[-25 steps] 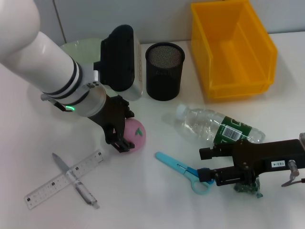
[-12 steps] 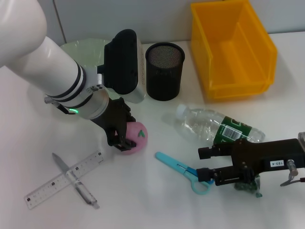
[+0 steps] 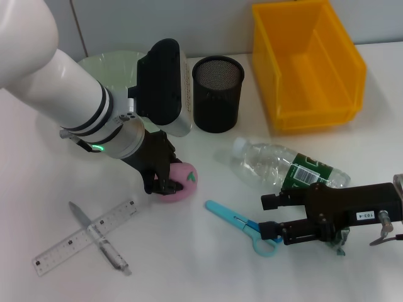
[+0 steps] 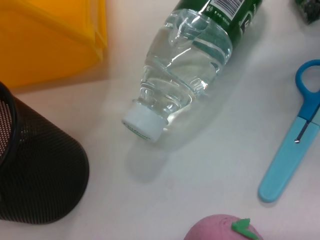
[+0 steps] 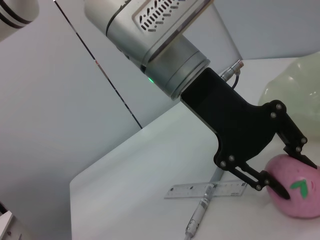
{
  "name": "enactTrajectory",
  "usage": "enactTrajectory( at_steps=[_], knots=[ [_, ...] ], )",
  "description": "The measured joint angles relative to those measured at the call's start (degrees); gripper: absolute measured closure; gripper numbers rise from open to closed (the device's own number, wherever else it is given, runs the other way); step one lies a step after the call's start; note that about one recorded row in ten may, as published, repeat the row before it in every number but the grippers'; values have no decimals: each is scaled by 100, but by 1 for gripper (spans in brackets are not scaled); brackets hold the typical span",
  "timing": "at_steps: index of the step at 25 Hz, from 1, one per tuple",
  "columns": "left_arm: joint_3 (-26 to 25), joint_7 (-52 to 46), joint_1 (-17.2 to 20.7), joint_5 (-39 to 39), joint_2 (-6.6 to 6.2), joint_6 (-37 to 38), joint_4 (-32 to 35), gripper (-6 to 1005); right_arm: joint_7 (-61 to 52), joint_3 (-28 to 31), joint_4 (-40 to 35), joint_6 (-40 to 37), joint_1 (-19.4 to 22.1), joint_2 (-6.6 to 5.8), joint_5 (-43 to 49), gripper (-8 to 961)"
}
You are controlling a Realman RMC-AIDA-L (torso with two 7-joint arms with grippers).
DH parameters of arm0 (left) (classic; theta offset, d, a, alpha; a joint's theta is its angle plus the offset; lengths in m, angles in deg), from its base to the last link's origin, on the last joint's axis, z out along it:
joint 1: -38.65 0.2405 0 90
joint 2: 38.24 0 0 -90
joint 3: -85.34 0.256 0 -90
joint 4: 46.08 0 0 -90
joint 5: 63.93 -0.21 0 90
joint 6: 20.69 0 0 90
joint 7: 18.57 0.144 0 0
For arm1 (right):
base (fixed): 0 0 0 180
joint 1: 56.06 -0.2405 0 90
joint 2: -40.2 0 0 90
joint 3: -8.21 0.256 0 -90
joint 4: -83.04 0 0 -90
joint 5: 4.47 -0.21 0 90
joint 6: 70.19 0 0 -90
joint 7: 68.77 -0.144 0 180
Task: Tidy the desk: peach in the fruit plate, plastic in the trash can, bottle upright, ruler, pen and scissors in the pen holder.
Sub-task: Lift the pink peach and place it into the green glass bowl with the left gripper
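Left gripper [image 3: 169, 179] was down on the peach [image 3: 184, 183] near the middle of the white counter [image 3: 38, 189], jaws closing on the pink ball, one fingertip [image 5: 278, 188] pressed against its side. The peach still sat on the counter, in front of the pale-green fruit plate [image 3: 107, 61].

Right gripper [image 3: 272, 231] lay low at the near right edge, just beside the scissors' ring handles [image 3: 264, 242]; the plastic scrap [image 3: 340, 245] showed only as a sliver under the arm. Its jaws stood open.

The bottle [image 3: 283, 166] lay on its side between the two arms, cap [image 4: 143, 121] toward the black mesh pen holder [image 3: 217, 93]. The yellow trash can [image 3: 306, 63] stood at the far right. The pen [image 3: 99, 238] lay across the ruler [image 3: 85, 236] at the near left.
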Motion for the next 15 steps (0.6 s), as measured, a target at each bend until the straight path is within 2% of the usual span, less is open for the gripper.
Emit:
enactTrajectory(
  at_steps=[9,15],
  knots=[
    [-124,-1,12,21,-6,74,65,598,0,0,0,0,1,-4,0,180],
    [-656,190,34,288,-41,517,183,676,0,0,0,0,1,-4,0,180]
  ],
)
